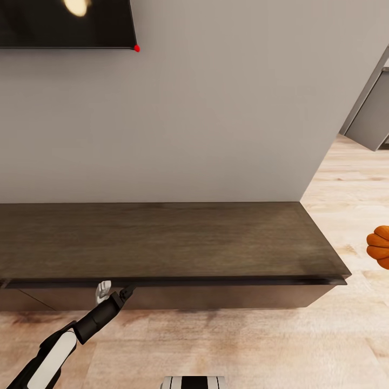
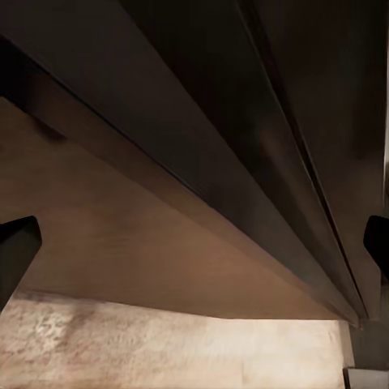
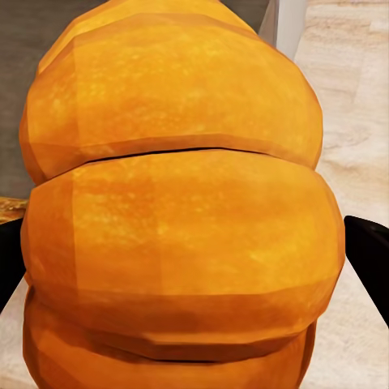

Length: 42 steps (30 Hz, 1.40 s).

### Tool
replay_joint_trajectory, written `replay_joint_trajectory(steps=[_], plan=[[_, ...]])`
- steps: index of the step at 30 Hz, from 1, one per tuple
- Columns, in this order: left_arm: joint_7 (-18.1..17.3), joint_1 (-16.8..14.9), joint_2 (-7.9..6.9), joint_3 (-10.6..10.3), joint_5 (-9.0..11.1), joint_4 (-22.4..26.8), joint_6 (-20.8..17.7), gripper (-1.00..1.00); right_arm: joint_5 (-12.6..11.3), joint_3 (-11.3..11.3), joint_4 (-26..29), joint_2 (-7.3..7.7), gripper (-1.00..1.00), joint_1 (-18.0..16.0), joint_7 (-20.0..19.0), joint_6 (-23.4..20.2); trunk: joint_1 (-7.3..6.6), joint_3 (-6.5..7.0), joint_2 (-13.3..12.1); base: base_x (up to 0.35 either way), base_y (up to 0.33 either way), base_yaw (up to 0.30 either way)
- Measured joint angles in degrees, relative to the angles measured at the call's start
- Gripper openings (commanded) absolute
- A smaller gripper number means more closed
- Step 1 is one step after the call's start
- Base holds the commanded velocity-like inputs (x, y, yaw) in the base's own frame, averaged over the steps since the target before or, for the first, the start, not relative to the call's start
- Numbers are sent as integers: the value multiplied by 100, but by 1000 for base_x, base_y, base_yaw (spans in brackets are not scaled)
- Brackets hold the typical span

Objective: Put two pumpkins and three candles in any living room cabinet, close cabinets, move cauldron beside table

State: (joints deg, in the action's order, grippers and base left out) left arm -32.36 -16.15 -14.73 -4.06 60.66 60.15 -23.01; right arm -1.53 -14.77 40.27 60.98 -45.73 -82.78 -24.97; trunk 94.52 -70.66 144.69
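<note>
At the far left of the head view a dark screen (image 1: 65,22) hangs on the pale grey wall (image 1: 216,119), with a small red dot at its lower right corner. Below it runs the cabinet (image 1: 162,243), long and low, its dark brown top spanning most of the picture and its flat fronts facing the robot over the light wooden floor (image 1: 243,346). The left arm reaches up from the lower left, and the left gripper (image 1: 114,292) sits just under the overhanging edge of the top, against the upper part of a drawer front. In the left wrist view that same underside and brown front slant across the picture, with the two dark fingertips (image 2: 18,247) standing at opposite edges, wide apart and holding nothing between them. The drawer fronts look flush; no pale inside shows. Past the cabinet's right end, at the right border of the head view, part of a bright orange ribbed pumpkin (image 1: 380,246) appears above the floor, beside the cabinet and well outside it. In the right wrist view the pumpkin (image 3: 182,211) sits between the two dark fingers of the right gripper (image 3: 188,267), which press on its sides, clamped on it.
</note>
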Motion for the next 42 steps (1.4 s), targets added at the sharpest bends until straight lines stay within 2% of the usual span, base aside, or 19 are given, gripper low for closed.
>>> replay_joint_trajectory(steps=[26,27,30,32,42], plan=[[-5,0,1,0,0,3,1,100,0,0,1,0,-100,0,1,0,0,0,0,17,0,0],[-6,0,1,0,0,2,1,-100,-1,0,1,-2,-100,0,1,0,0,0,0,0,0,0],[-8,0,1,-1,0,-1,0,-100,0,0,1,-1,-100,0,1,0,0,0,0,0,0,0],[-32,-1,2,-6,93,8,-51,-100,0,0,0,-2,-100,-1,1,0,-1,1,1,0,0,0],[16,1,0,2,-29,-7,6,-100,0,0,1,-1,-100,0,2,0,0,-1,0,0,0,0]])
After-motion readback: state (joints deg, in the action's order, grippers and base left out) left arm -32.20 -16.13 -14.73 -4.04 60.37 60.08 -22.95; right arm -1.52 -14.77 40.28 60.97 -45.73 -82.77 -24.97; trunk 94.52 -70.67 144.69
